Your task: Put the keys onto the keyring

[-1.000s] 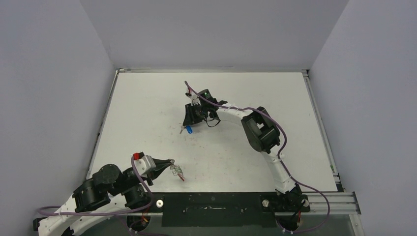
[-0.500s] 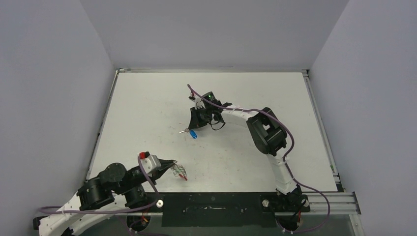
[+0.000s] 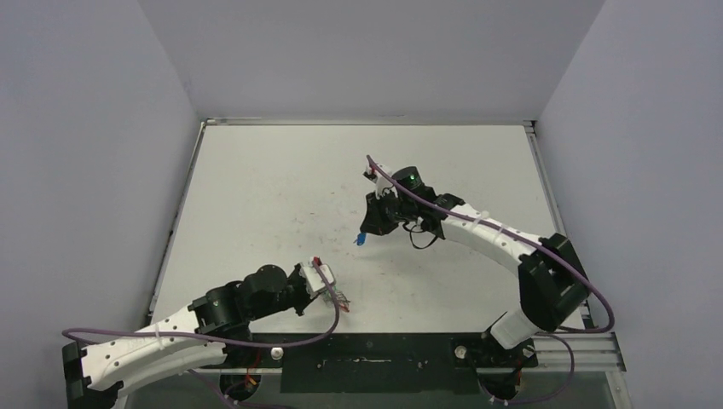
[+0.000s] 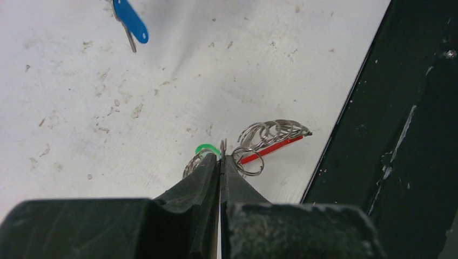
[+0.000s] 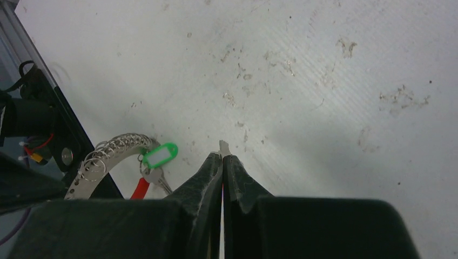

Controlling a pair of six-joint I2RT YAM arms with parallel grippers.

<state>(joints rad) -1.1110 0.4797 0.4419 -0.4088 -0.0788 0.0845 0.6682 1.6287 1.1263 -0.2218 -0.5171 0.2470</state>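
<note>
One keyring [image 4: 270,135] is gripped tight by the left end effector [image 4: 220,159] near the front edge of the bench [image 4: 81,108]. Of two keys, the green key [image 5: 159,155] seems hung on that ring. The right end effector [image 5: 222,156] is clamped on the blue key [image 4: 129,21] at mid-bench.
</note>
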